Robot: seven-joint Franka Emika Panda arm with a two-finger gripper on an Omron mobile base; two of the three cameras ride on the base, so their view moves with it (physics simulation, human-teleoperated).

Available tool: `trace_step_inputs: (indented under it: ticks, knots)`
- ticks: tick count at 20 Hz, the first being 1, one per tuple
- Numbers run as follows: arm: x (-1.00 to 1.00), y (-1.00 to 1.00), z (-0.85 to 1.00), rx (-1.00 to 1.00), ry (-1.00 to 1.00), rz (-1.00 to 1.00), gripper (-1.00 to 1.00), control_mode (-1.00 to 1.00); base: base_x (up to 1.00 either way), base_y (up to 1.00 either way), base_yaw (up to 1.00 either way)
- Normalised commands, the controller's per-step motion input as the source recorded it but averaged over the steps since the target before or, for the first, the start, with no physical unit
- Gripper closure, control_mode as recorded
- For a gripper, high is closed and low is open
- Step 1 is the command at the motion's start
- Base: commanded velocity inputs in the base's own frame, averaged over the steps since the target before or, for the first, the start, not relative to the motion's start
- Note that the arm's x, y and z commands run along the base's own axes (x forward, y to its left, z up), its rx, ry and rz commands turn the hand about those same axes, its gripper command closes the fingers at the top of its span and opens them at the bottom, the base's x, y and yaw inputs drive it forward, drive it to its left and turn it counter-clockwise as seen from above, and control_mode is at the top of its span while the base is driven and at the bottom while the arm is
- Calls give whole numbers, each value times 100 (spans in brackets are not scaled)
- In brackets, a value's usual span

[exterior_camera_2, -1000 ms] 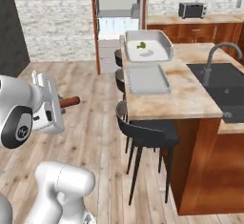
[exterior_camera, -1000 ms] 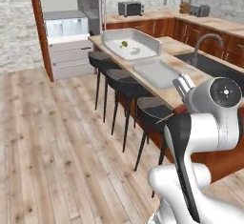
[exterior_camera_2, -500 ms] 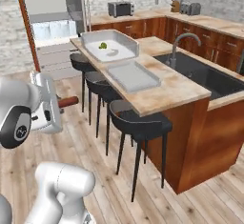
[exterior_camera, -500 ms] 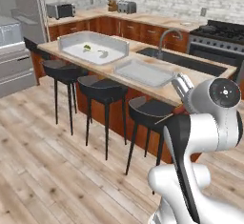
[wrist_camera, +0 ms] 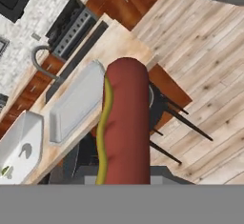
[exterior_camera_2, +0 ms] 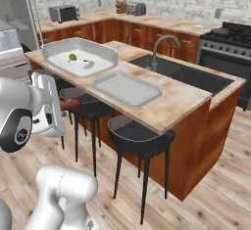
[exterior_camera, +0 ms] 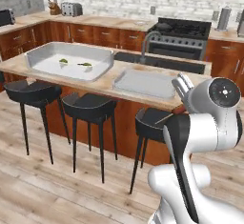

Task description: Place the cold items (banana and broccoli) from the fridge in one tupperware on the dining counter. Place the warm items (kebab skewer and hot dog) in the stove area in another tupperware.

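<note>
The pincer (wrist_camera: pixel 125 180) is clamped on the hot dog (wrist_camera: pixel 125 123), fingertips hidden behind it; the grey tray (wrist_camera: pixel 76 104) sits on the counter (wrist_camera: pixel 121 42) beyond.

White tub (exterior_camera: pixel 33 58) and grey tray (exterior_camera: pixel 145 84) sit apart on the counter (exterior_camera: pixel 107 81)

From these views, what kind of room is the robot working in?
A home kitchen, rendered. A black gas range stands against the far wall, a stone-topped dining counter has an inset sink with faucet, and bar stools line its side.
</note>
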Motion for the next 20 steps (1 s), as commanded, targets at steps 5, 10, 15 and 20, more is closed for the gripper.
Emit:
trace_step_inputs:
  ticks: [5, 10, 15, 20]
  knots:
    - [0, 0, 0, 0, 0, 0, 100, 100, 43, 100, -55]
    - [0, 0, 0, 0, 0, 0, 100, 100, 31, 99, -64]
    - [0, 0, 0, 0, 0, 0, 100, 100, 30, 78, -70]
    - [0, 0, 0, 0, 0, 0, 100, 100, 35, 48, -63]
